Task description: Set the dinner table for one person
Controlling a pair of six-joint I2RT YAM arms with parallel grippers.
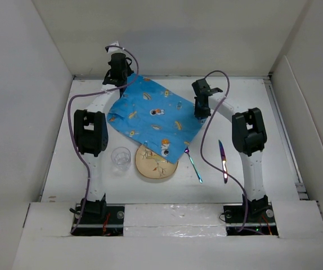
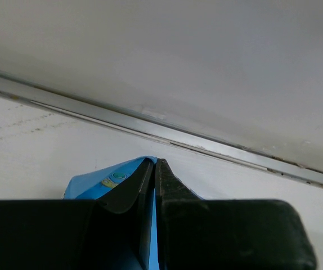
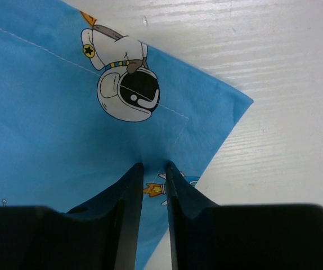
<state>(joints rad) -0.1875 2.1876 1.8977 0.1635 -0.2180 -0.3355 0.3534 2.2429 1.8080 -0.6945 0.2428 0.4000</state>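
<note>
The blue cartoon-print placemat [image 1: 153,115] lies askew on the white dinner table [image 1: 274,146], its near edge draped over part of a tan plate [image 1: 156,164]. My left gripper [image 1: 115,76] is shut on the mat's far left corner; in the left wrist view the cloth [image 2: 94,183] runs between the closed fingers, whose tips [image 2: 155,162] point at the back wall. My right gripper [image 1: 201,112] is at the mat's right corner. In the right wrist view its fingers [image 3: 153,166] stand narrowly apart, over flat cloth [image 3: 49,101] below an astronaut print.
A clear glass [image 1: 121,157] stands left of the plate. An iridescent fork [image 1: 193,165] and knife [image 1: 223,160] lie right of it. Upright white panels [image 1: 32,112] border the table, and a metal strip [image 2: 150,129] runs along the back wall's foot.
</note>
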